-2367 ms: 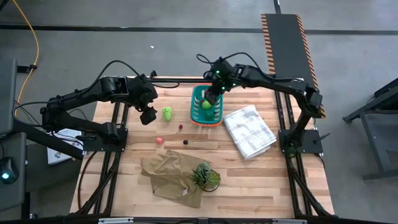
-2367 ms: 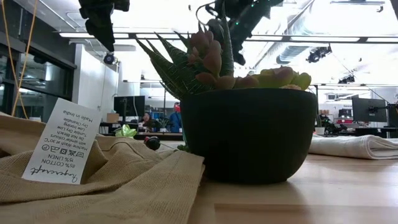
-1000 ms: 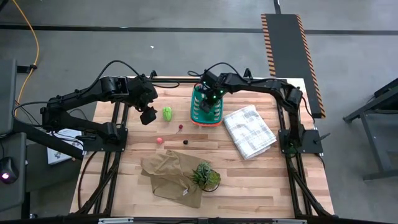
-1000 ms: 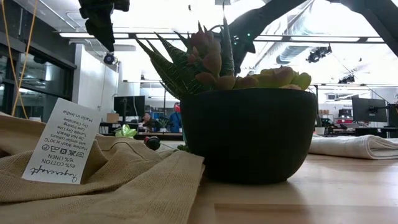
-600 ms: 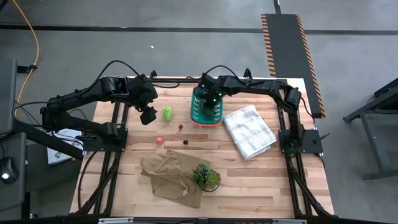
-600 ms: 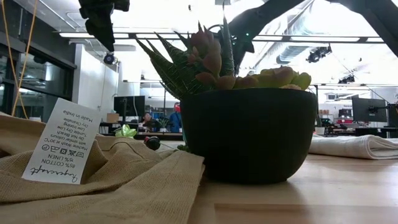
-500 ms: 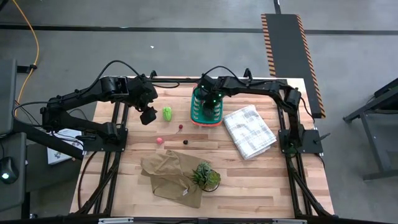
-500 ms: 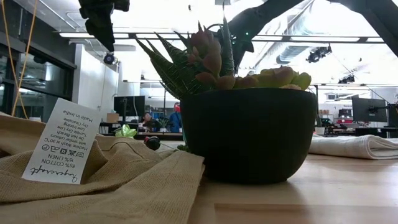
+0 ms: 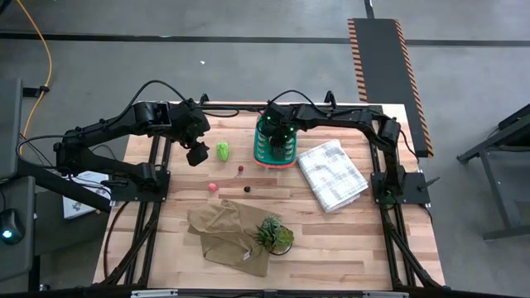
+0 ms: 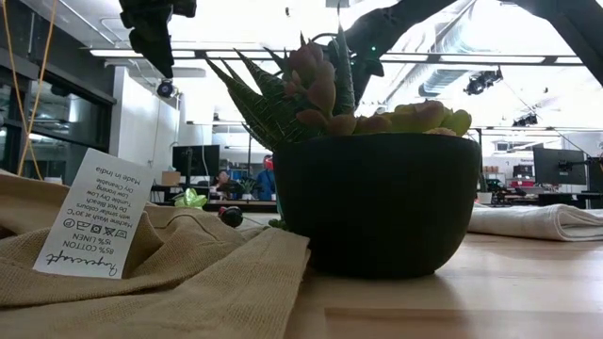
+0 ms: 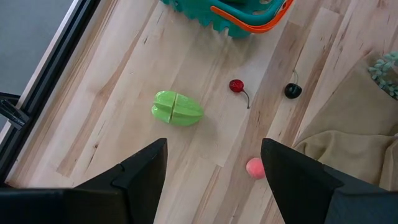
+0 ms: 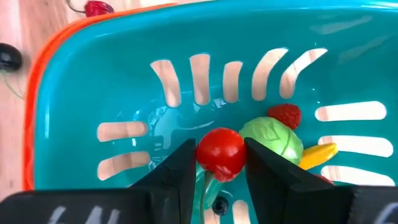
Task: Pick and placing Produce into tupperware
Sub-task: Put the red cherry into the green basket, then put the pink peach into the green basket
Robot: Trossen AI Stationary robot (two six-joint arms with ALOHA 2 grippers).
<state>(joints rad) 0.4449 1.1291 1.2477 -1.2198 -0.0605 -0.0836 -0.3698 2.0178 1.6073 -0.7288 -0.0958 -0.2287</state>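
Observation:
The teal tupperware (image 9: 275,147) stands at the table's far middle. In it lie a light green lump (image 12: 273,138), a red berry (image 12: 285,115) and a yellow piece (image 12: 314,152). My right gripper (image 12: 221,163) is over its inside, shut on a red ball of produce (image 12: 220,151). Left of the tupperware, a light green piece (image 11: 177,108), a red cherry (image 11: 236,86), a dark ball (image 11: 293,91) and a pink ball (image 11: 255,168) lie on the wood. My left gripper (image 11: 214,171) hangs open above them, touching nothing. My right gripper pinches the red ball by its two opposite sides (image 12: 202,154) between its two fingers. The fingers come from above, slanting down into the tupperware. The ball sits between the fingers' ends above the slotted floor; whether it touches the floor I cannot tell.
A white checked cloth (image 9: 333,174) lies right of the tupperware. Near the front edge lie a tan cloth (image 9: 228,236) and a dark potted plant (image 9: 274,234), which fills the low view (image 10: 377,202).
My right gripper has stayed shut on the red ball over the tupperware and has rolled about its own pointing line, coming down toward the tupperware's floor. My left gripper has kept still and open.

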